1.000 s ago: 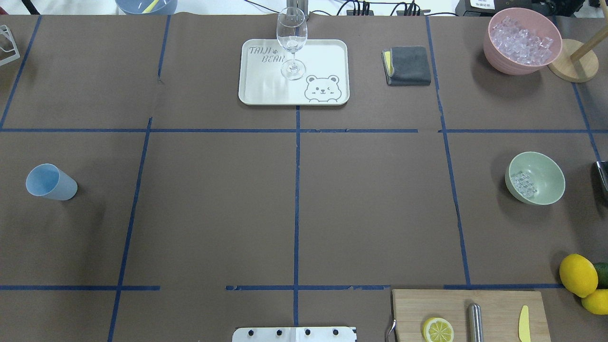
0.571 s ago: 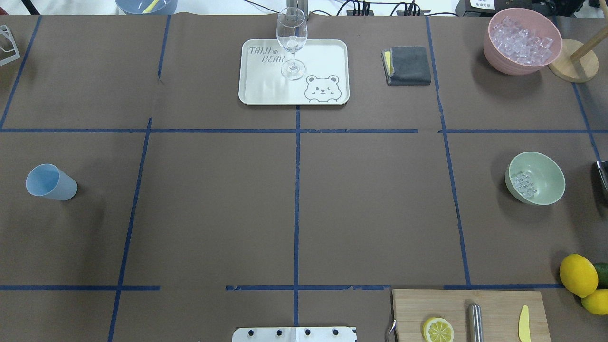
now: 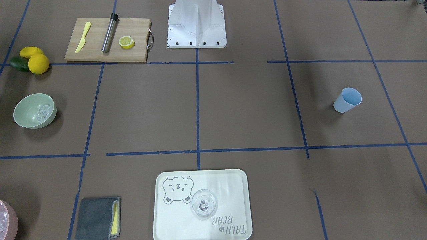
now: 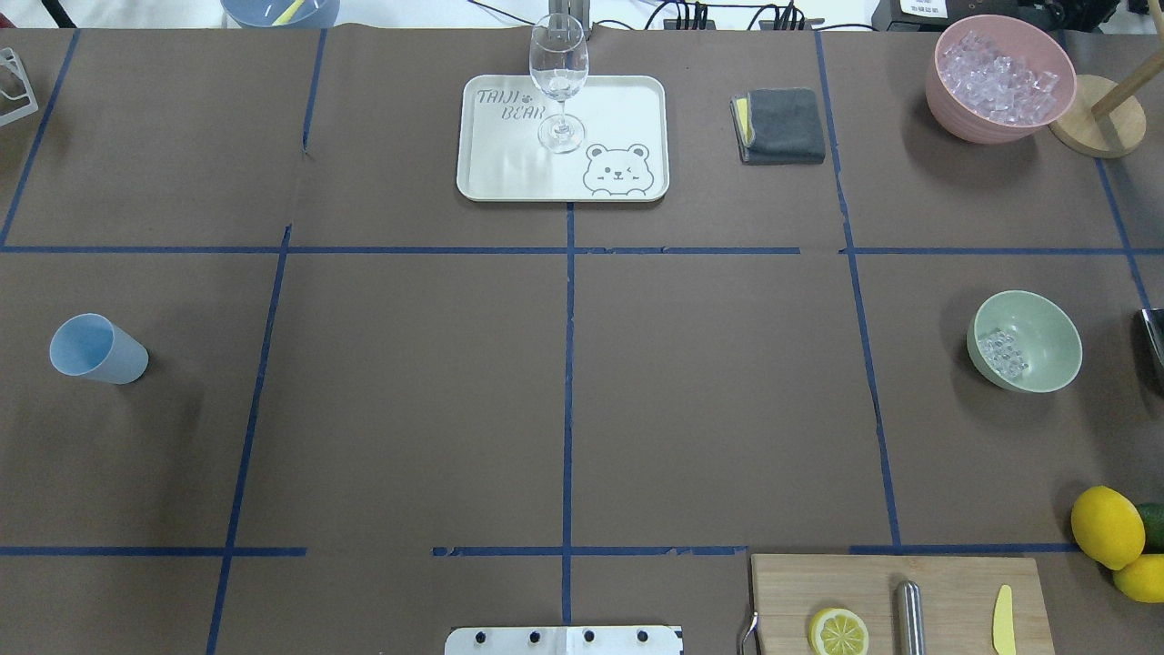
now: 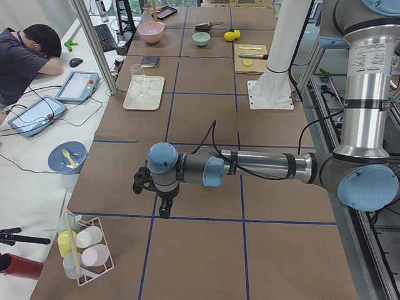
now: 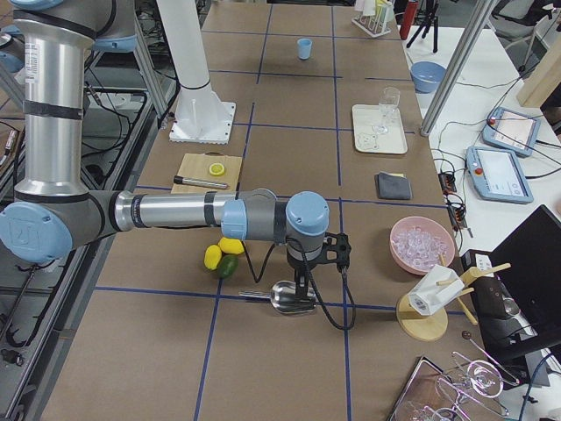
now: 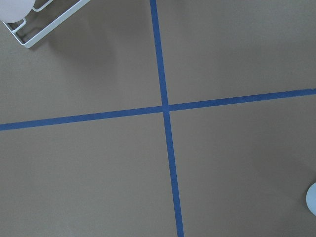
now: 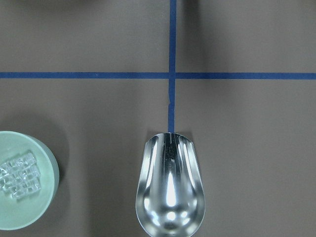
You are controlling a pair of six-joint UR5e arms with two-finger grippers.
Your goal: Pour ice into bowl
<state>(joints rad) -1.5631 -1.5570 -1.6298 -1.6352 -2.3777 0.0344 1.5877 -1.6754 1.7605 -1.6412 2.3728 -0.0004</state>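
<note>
Left fingers [image 5: 164, 210], right fingers [image 6: 303, 279]: apart or together, cannot tell. Each hangs well up at its own end of the desk, the right ones above a metal scoop [image 8: 170, 190]. Ice [image 4: 1000, 353] lies in the bowl [image 4: 1053, 355] near the right edge. Only the hands moved a little in the last second, and no pour shows.

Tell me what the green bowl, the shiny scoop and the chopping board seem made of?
Bowl: probably matte plastic, evenly pale green, no glare. Scoop: polished metal, likely steel, with mirror-like reflections. Chopping board: light wood, perhaps bamboo, showing faint grain.
</note>
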